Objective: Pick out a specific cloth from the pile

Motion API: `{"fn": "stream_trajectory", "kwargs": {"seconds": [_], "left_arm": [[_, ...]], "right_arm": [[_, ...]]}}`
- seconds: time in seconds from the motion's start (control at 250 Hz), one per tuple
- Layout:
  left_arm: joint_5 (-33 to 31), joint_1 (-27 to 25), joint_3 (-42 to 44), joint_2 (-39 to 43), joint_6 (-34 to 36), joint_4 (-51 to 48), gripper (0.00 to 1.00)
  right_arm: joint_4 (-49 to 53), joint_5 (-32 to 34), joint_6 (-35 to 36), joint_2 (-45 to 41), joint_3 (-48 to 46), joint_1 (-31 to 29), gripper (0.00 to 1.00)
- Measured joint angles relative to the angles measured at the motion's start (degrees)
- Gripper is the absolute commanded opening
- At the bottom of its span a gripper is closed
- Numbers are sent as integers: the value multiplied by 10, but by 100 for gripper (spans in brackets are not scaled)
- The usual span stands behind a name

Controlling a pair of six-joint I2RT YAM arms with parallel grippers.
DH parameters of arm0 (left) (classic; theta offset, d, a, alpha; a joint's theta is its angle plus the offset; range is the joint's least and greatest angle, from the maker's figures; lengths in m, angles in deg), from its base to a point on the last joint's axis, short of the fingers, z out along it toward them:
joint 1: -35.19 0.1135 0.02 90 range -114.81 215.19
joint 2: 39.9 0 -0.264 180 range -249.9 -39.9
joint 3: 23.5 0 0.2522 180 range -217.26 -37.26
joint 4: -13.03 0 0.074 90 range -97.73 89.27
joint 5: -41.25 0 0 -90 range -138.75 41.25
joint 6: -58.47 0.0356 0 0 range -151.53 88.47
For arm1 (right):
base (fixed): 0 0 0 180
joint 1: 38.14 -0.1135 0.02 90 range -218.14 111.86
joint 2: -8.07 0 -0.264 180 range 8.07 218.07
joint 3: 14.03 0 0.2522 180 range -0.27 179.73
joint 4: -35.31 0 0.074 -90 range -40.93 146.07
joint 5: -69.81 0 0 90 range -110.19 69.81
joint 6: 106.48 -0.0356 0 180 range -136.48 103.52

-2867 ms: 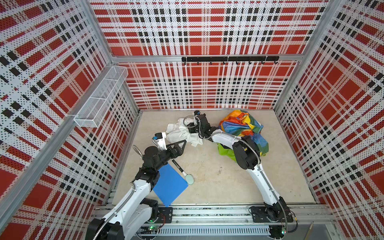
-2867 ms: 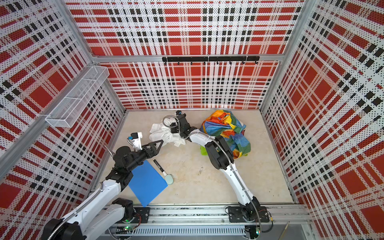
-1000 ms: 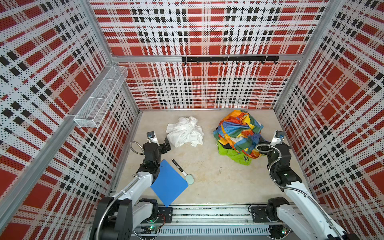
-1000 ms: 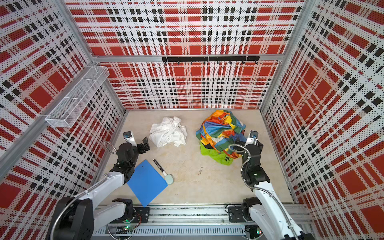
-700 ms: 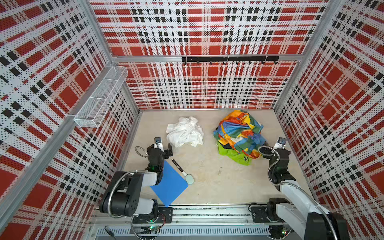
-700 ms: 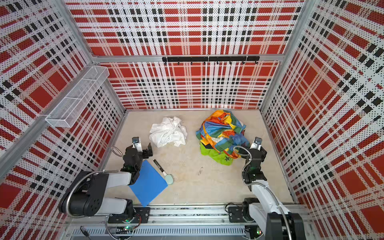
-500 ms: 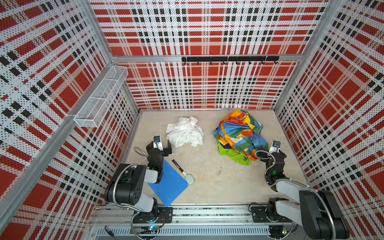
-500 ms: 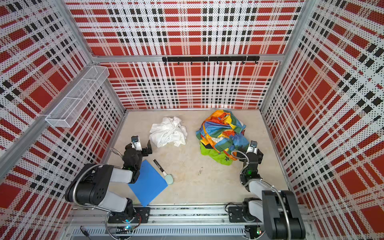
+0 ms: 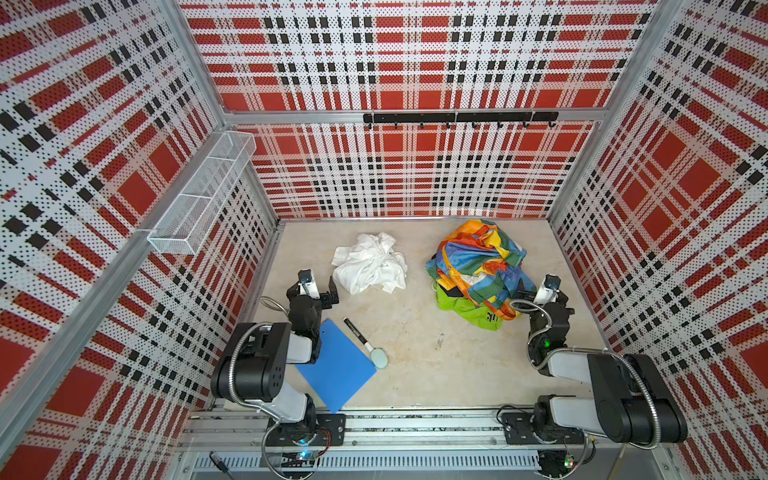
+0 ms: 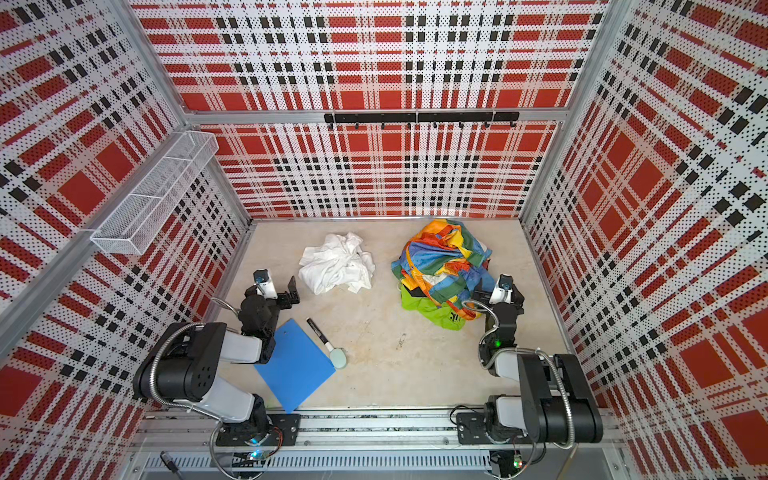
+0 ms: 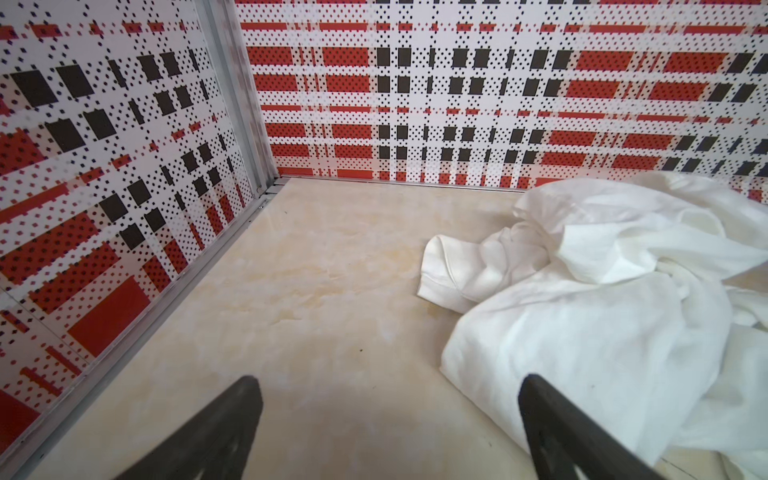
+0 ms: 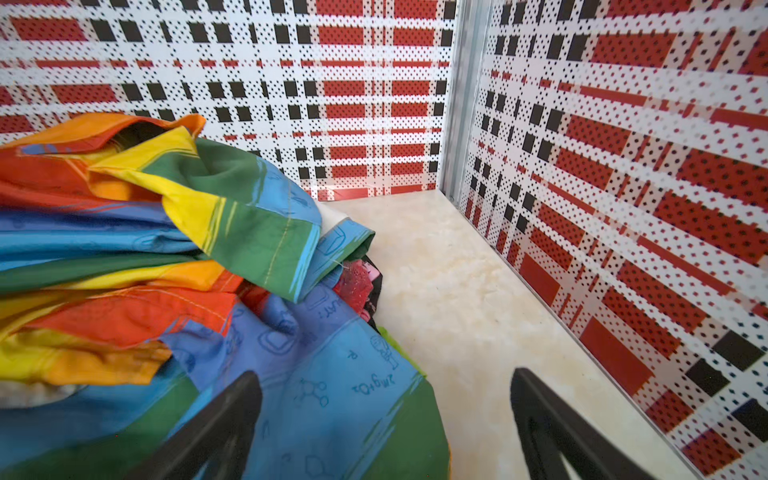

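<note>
**On the beige table (image 9: pixel 415 332): white cloth (image 9: pixel 370 264) clear of the pile (image 9: pixel 478 257), jaws wide on both sides**

Toward the back left of the table, finds the white cloth crumpled in a heap of its own, well apart from the pile on the right. Sees the left arm (image 9: pixel 257 365) and the right arm (image 9: pixel 615 399) folded low by the front rail (image 9: pixel 415 424), elbows doubled back, wrists pointing at the back wall (image 9: pixel 415 166).

Puts the left gripper (image 11: pixel 390 399) just beside the cloth's near edge, fingers spread wide, clamped on nothing; cannot tell whether one finger brushes the fabric. Puts the right gripper (image 12: pixel 386 384) at the pile's near right flank, equally wide and empty, one finger in front of blue fabric.

Notes a black logo on the lime-green garment (image 9: pixel 461 309) under the rainbow patchwork (image 12: pixel 166 232), too small to read. Makes out printed doodles on a blue patch in the right wrist view, among them what looks like "2Mg+O2", upside down.
</note>
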Motion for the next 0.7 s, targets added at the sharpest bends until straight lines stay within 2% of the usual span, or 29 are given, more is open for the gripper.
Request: {"fn": "stream_trajectory", "kwargs": {"seconds": [0.196, 0.7], "left_arm": [[2, 0, 0, 0, -2, 0, 99], [2, 0, 0, 0, -2, 0, 99]], "right_arm": [[-107, -9, -1, 116, -6, -3, 100], [-56, -24, 2, 115, 49, -7, 100]]}}
